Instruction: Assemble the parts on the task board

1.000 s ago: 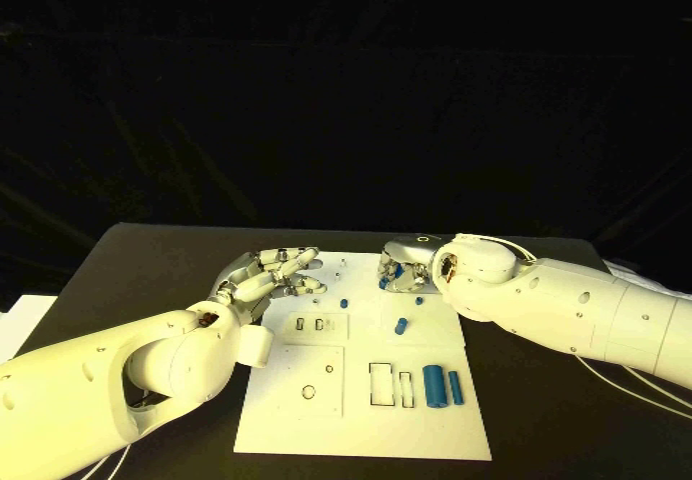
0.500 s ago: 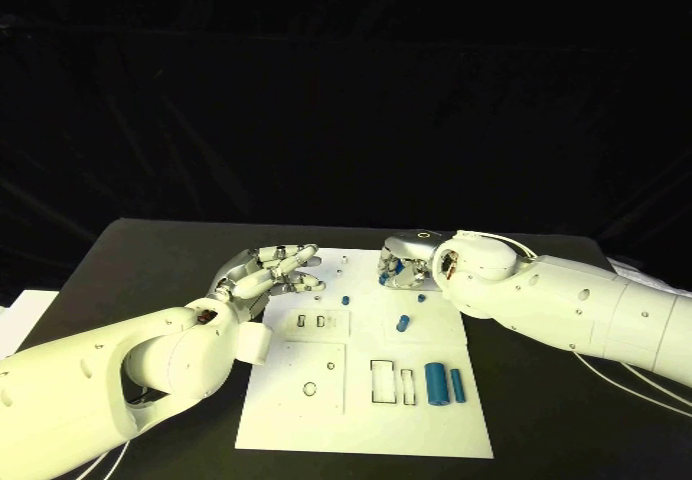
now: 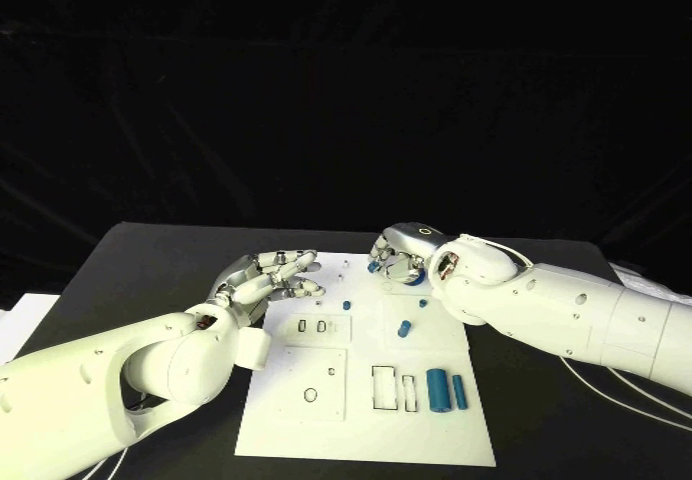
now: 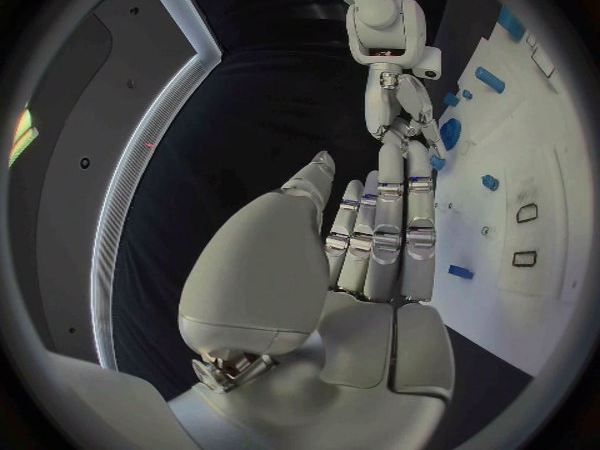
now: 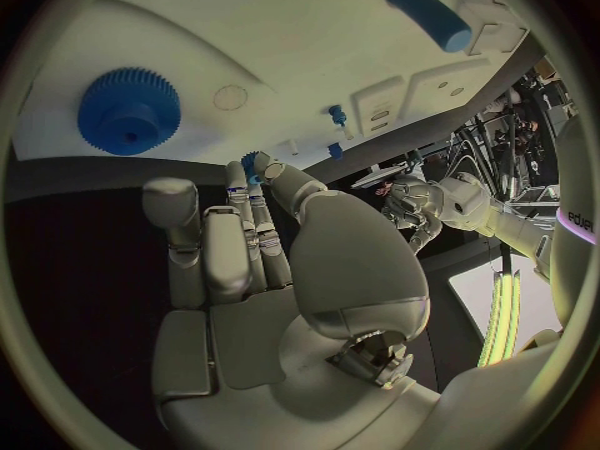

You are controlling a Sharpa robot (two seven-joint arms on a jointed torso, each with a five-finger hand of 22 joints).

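The white task board (image 3: 361, 420) lies in the middle of the black table. My right hand (image 3: 398, 256) hovers over the board's far edge and pinches a small blue gear (image 5: 250, 162) between thumb and fingertips. A larger blue gear (image 5: 129, 110) lies flat on the board below that hand. My left hand (image 3: 274, 276) hangs over the board's far left corner, fingers stretched out (image 4: 388, 220), holding nothing. A blue peg (image 3: 346, 303) and a short blue cylinder (image 3: 405, 326) sit mid-board. Two longer blue cylinders (image 3: 446, 389) lie side by side near the right edge.
The board has two small slots (image 3: 310, 325), a tall rectangular recess (image 3: 382, 385) and an oval hole (image 3: 310, 394). Bare black table (image 3: 130, 260) surrounds the board. My two forearms flank the board on either side.
My right hand has risen a little and drawn toward the far edge with the small blue gear. The left hand has barely moved.
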